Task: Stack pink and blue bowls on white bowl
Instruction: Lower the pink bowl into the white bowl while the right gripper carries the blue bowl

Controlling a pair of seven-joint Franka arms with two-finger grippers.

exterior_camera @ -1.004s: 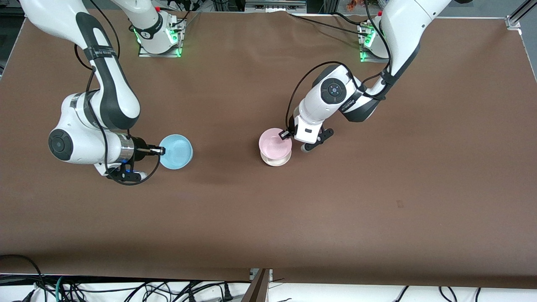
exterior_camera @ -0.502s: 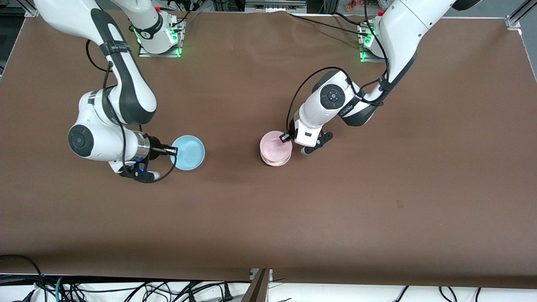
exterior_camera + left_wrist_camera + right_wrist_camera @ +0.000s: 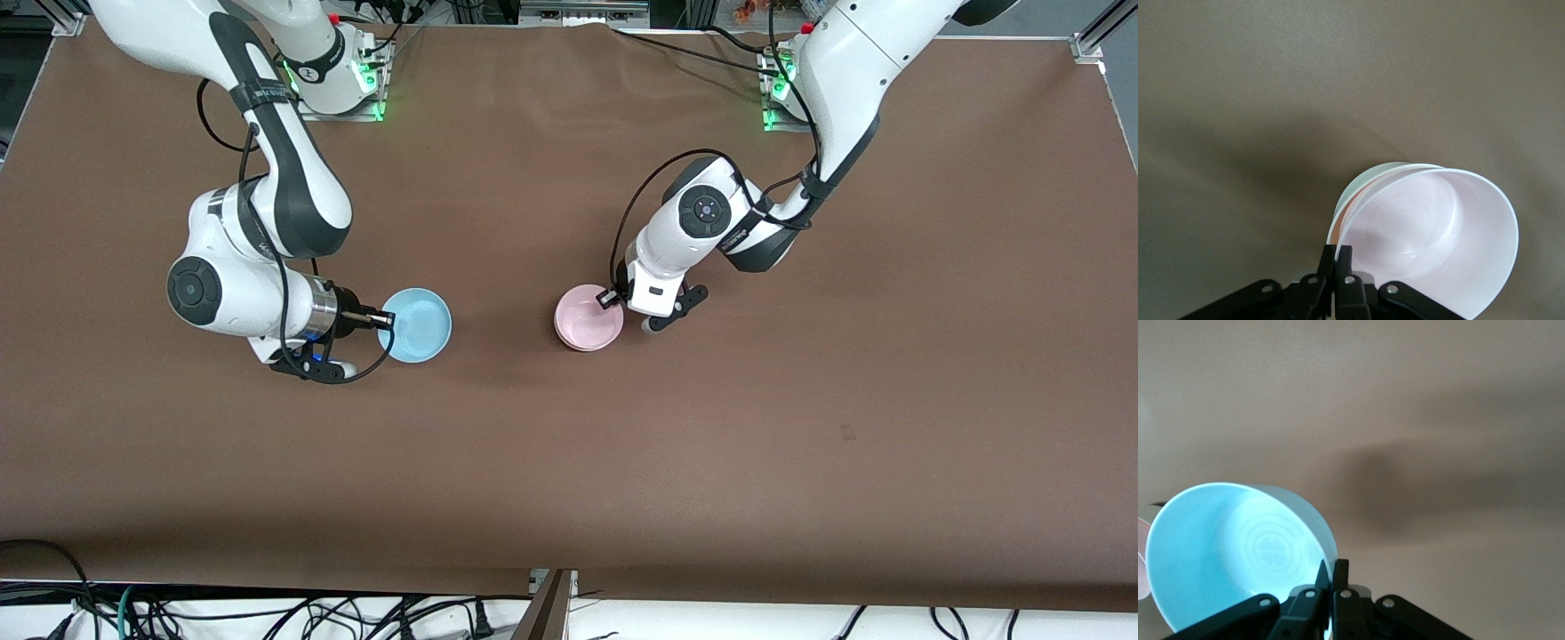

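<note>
1. Brown-covered counter (image 3: 800, 427) filling most of the front view, with a tangle of cables (image 3: 267, 613) hanging below the edge nearest the front camera.
2. Left gripper (image 3: 608, 297) down around the middle of the counter, fingers (image 3: 1336, 261) clenched on the rim of the pink bowl (image 3: 587, 316).
3. Pink bowl nested inside the white bowl (image 3: 1371, 179). From the front, barely any white showing under it; in the left wrist view, just a pale crescent of white rim poking out past the pink one.
4. Pink bowl looking a bit tilted in the white one in the left wrist view, rims not lined up all the way round. Can't tell if it's fully seated.
5. Right gripper (image 3: 384, 317) toward the right arm's end of the counter, fingers (image 3: 1338, 577) pinched tight on the rim of the blue bowl (image 3: 420, 324).
6. Blue bowl opening up toward the camera in the right wrist view, a faint clover-ish mark visible in its bottom. Shadow (image 3: 1371, 487) on the counter sitting apart from the bowl, so apparently held off the surface, though hard to judge from the front view.
7. Blue bowl well apart from the pink and white pair, with bare brown counter between them.
</note>
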